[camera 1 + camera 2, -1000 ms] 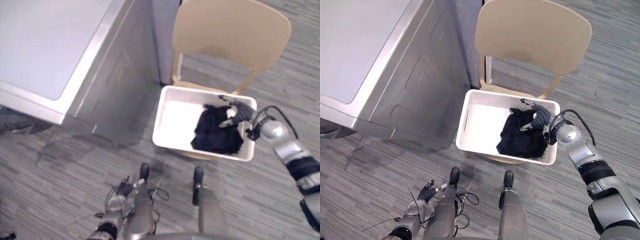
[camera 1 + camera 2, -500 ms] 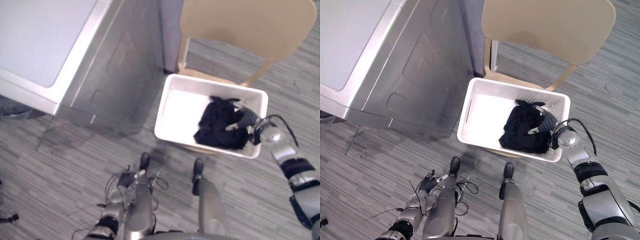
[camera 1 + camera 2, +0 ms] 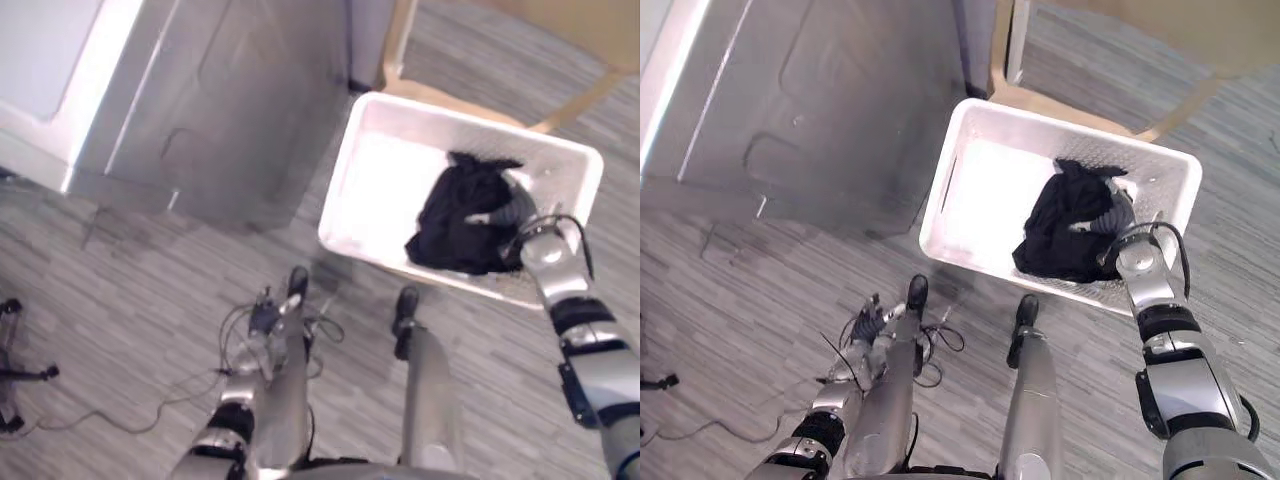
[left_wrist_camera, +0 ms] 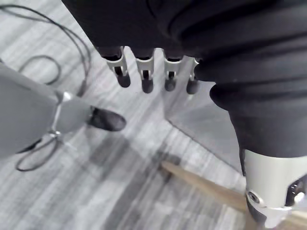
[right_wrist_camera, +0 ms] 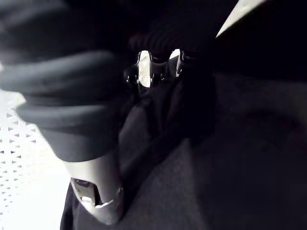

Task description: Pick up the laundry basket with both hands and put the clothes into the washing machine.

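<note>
The white laundry basket (image 3: 345,205) sits on a tan chair, just right of the grey washing machine (image 3: 200,90). A heap of black clothes (image 3: 455,215) lies in the basket's right half. My right hand (image 3: 508,214) is pressed down into that heap from the right end of the basket; in the right wrist view dark cloth (image 5: 230,158) is folded around it and its thumb (image 5: 96,191) lies along the cloth. My left hand (image 3: 262,325) hangs low by my side, away from the basket, its fingers (image 4: 144,74) relaxed and holding nothing.
The tan chair (image 3: 1070,115) stands against the washing machine's side, its back rising behind the basket. A black stand's feet (image 3: 15,375) show on the grey plank floor at far left. The left wrist view shows a wooden chair leg (image 4: 206,187).
The camera has tipped down and closer, so the whole scene has shifted up. My right hand has sunk further into the black clothes. The left hand stays low.
</note>
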You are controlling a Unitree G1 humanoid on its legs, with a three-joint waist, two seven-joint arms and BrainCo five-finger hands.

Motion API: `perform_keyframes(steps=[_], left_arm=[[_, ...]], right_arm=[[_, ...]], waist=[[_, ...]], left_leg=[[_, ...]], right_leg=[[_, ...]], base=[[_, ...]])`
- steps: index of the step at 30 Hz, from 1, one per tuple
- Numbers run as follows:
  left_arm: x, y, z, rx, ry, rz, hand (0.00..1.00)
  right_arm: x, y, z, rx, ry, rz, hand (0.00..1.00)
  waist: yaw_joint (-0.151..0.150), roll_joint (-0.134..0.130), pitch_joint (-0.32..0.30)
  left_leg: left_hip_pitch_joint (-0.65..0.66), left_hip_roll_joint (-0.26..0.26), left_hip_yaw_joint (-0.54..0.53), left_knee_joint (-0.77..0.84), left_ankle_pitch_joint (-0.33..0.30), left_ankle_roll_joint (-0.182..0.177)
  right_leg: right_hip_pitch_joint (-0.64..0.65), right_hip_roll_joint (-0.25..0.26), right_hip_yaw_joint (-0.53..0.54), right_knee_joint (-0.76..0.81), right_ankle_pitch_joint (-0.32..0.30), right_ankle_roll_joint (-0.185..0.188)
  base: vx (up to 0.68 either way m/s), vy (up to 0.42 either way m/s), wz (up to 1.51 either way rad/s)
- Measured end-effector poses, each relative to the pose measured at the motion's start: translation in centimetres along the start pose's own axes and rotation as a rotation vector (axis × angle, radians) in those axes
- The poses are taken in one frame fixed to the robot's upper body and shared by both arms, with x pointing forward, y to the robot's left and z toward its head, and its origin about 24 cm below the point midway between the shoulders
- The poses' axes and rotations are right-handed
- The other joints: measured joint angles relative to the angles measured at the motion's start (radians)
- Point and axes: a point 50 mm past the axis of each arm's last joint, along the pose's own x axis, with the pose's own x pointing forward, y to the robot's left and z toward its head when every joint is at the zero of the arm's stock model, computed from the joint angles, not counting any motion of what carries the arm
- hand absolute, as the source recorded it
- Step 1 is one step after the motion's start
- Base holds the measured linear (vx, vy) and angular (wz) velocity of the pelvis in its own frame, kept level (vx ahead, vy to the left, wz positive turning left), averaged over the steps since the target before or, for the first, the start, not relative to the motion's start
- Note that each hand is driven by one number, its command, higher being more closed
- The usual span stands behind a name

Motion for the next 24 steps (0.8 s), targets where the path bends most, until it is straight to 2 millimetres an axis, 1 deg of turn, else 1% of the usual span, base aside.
perform_keyframes(steps=[1,2,3,4,5,6,7,8,9,10,11,13,15,17,18,21,23,24], left_arm=[[0.0,-0.1,0.3,-0.011,-0.014,0.005,0.00],[0.1,-0.1,0.7,-0.049,-0.030,0.019,0.00],[0.1,0.0,1.0,-0.082,-0.040,0.032,0.00],[0.1,0.0,1.1,-0.091,-0.046,0.035,0.00],[0.1,0.0,1.5,-0.104,-0.059,0.036,0.00],[0.1,0.1,1.6,-0.111,-0.064,0.038,0.00],[0.1,0.2,1.8,-0.124,-0.075,0.045,0.00],[0.1,0.3,2.0,-0.132,-0.083,0.049,0.00],[0.0,0.3,2.0,-0.139,-0.085,0.053,0.00],[0.0,0.5,2.0,-0.150,-0.084,0.068,0.00],[0.0,0.6,2.0,-0.157,-0.083,0.077,0.00],[0.0,0.7,2.0,-0.169,-0.082,0.089,0.00],[0.0,0.8,1.9,-0.176,-0.078,0.106,0.00],[-0.1,0.5,1.7,-0.194,-0.070,0.106,0.00],[-0.1,0.4,1.7,-0.200,-0.068,0.105,0.00],[-0.1,0.2,1.6,-0.205,-0.062,0.104,0.00],[-0.1,0.4,1.2,-0.200,-0.045,0.111,0.00],[-0.2,0.6,0.7,-0.197,-0.027,0.119,0.00]], right_arm=[[0.3,-0.2,0.6,0.000,-0.015,-0.013,0.00],[0.8,-0.6,1.9,0.002,-0.047,-0.032,0.00],[1.2,-1.2,2.9,-0.005,-0.074,-0.044,0.00],[1.3,-1.4,3.3,-0.010,-0.086,-0.052,0.00],[1.5,-1.8,4.0,-0.020,-0.104,-0.072,0.00],[1.6,-2.2,4.1,-0.024,-0.109,-0.082,0.00],[1.6,-2.9,4.4,-0.030,-0.119,-0.108,0.00],[1.6,-3.2,4.4,-0.032,-0.124,-0.125,1.00],[1.6,-3.5,4.4,-0.036,-0.125,-0.133,1.00],[1.6,-3.7,4.4,-0.036,-0.125,-0.153,1.00],[1.5,-3.7,4.3,-0.033,-0.121,-0.178,1.00],[1.5,-3.5,4.2,-0.027,-0.118,-0.200,1.00],[1.7,-2.6,4.9,-0.004,-0.137,-0.190,1.00],[1.7,-1.8,4.8,0.017,-0.134,-0.174,1.00],[1.7,-1.8,4.7,0.025,-0.129,-0.176,1.00],[1.3,-0.5,3.6,0.091,-0.091,-0.157,1.00],[0.8,0.3,2.3,0.092,-0.056,-0.128,1.00],[0.4,0.9,1.4,0.107,-0.023,-0.108,1.00]], waist=[[0.001,0.000,0.000],[0.000,0.000,0.001],[0.000,0.003,0.005],[0.001,0.003,0.012],[0.001,0.003,0.026],[0.001,0.003,0.026],[-0.002,0.004,0.026],[-0.001,0.003,0.027],[0.000,0.003,0.027],[0.007,0.002,0.027],[0.018,0.000,0.029],[0.024,0.000,0.028],[0.028,-0.001,0.028],[0.034,-0.001,0.028],[0.036,-0.001,0.028],[0.043,-0.006,0.028],[0.047,-0.012,0.030],[0.048,-0.012,0.030]], left_leg=[[-0.026,-0.002,-0.001,0.034,-0.012,0.003],[-0.078,-0.011,-0.003,0.100,-0.036,0.007],[-0.125,-0.017,-0.005,0.153,-0.062,0.019],[-0.146,-0.019,-0.005,0.175,-0.072,0.023],[-0.173,-0.020,-0.006,0.206,-0.087,0.032],[-0.189,-0.019,-0.004,0.211,-0.087,0.033],[-0.209,-0.008,0.017,0.210,-0.082,0.040],[-0.229,0.003,0.037,0.208,-0.069,0.057],[-0.235,0.004,0.043,0.208,-0.059,0.064],[-0.243,0.002,0.042,0.210,-0.043,0.060],[-0.244,-0.005,0.039,0.210,-0.042,0.058],[-0.244,-0.017,0.031,0.212,-0.038,0.062],[-0.248,-0.026,0.016,0.223,-0.036,0.059],[-0.246,-0.028,0.007,0.224,-0.036,0.059],[-0.244,-0.029,0.006,0.223,-0.036,0.058],[-0.214,-0.032,0.005,0.204,-0.026,0.045],[-0.172,-0.030,0.009,0.193,-0.023,0.041],[-0.144,-0.028,0.010,0.188,-0.023,0.040]], right_leg=[[-0.016,-0.001,0.000,0.017,-0.006,-0.002],[-0.052,-0.004,0.000,0.060,-0.021,-0.002],[-0.084,-0.018,0.000,0.099,-0.036,-0.004],[-0.093,-0.020,-0.001,0.117,-0.044,-0.004],[-0.110,-0.021,-0.006,0.141,-0.060,0.003],[-0.120,-0.024,-0.012,0.148,-0.065,0.006],[-0.138,-0.037,-0.028,0.158,-0.072,0.007],[-0.151,-0.049,-0.040,0.174,-0.080,0.008],[-0.156,-0.055,-0.046,0.183,-0.084,0.008],[-0.161,-0.064,-0.053,0.197,-0.091,0.009],[-0.161,-0.072,-0.055,0.205,-0.093,0.009],[-0.161,-0.085,-0.058,0.219,-0.100,0.010],[-0.157,-0.092,-0.066,0.229,-0.109,0.010],[-0.147,-0.095,-0.077,0.229,-0.112,0.009],[-0.144,-0.096,-0.080,0.229,-0.112,0.009],[-0.115,-0.101,-0.085,0.220,-0.113,0.010],[-0.075,-0.100,-0.086,0.205,-0.112,0.009],[-0.040,-0.099,-0.091,0.192,-0.112,0.009]], base=[[-0.07,0.015,0.07],[-0.10,0.008,0.17],[-0.11,0.006,0.18],[-0.09,0.007,0.22],[-0.08,-0.011,0.21],[-0.07,-0.018,0.37],[-0.06,-0.038,0.49],[-0.02,-0.037,0.51],[-0.01,-0.046,0.44],[0.02,-0.031,0.28],[0.04,-0.029,0.28],[0.04,-0.020,0.21],[0.06,-0.033,0.15],[0.06,-0.039,0.11],[0.06,-0.037,0.11],[0.07,-0.034,0.07],[0.08,-0.027,0.03],[0.09,-0.022,0.03]])
